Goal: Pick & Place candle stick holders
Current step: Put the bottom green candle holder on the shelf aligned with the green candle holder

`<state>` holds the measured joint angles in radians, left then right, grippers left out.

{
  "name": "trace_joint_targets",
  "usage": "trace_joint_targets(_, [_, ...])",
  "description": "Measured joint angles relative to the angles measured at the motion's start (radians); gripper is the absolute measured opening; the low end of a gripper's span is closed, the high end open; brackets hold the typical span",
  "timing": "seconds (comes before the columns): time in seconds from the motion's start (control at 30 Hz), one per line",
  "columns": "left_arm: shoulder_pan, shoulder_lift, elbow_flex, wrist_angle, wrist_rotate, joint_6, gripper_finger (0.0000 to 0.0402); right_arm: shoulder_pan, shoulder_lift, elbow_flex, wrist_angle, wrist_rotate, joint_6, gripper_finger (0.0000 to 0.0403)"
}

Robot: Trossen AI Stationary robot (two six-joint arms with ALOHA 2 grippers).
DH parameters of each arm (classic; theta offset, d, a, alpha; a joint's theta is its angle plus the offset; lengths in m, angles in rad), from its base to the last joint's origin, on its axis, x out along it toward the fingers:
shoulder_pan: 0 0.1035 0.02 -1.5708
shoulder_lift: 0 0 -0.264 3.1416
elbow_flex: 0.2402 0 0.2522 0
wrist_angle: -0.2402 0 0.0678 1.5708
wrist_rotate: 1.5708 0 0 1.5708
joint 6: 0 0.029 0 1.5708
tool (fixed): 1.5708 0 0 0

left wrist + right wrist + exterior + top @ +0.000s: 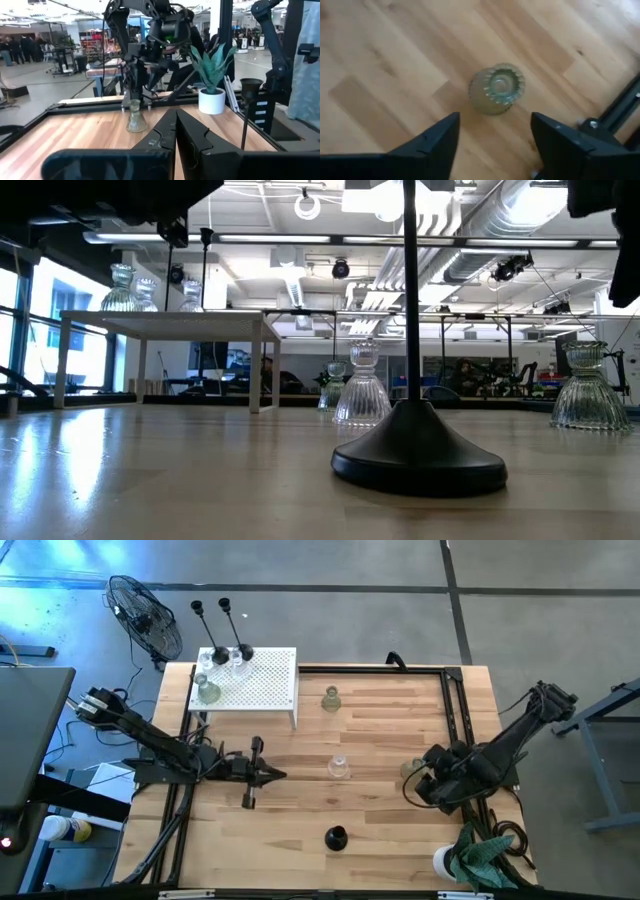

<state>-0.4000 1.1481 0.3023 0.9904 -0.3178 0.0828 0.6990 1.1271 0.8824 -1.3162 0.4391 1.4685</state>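
Observation:
Black and glass candle stick holders stand on the white perforated rack (245, 680) at the far left. On the table stand one black holder (335, 837) near the front, a clear glass one (339, 767) at the middle, a greenish one (331, 698) farther back, and another glass one (497, 89) at the right. My right gripper (495, 135) hangs open above this last holder, pointing steeply down, its fingers short of it and apart from it. My left gripper (278, 776) is shut, level, left of the middle holder, holding nothing.
A white pot with a green plant (470, 858) stands at the near right corner. A black metal frame (455, 700) runs along the table's far and right edges. A fan (145, 615) stands on the floor beyond the far left corner.

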Motion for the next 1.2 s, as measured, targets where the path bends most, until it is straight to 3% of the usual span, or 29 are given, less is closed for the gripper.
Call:
trace_joint_targets(0.2, [0.000,0.000,0.000,-0.017,-0.010,-0.008,0.0002,-0.023,0.000,-0.111,0.094,0.021,0.007,0.0298])
trace_joint_targets(0.73, [0.000,0.000,0.000,-0.024,-0.011,-0.009,0.0002,-0.089,0.000,-0.294,0.336,0.134,-0.082,0.0301])
trace_joint_targets(0.87, [0.000,0.000,0.000,-0.025,-0.012,-0.009,0.0002,-0.106,0.000,-0.310,0.371,0.139,-0.106,0.0280])
trace_joint_targets(1.0, [0.000,0.000,0.001,-0.050,-0.019,-0.002,0.0002,-0.106,-0.001,-0.309,0.395,0.160,-0.129,0.0231])
trace_joint_targets(1.2, [0.001,-0.008,0.001,-0.123,-0.121,0.010,0.0002,-0.101,-0.001,-0.308,0.419,0.155,-0.135,0.0156])
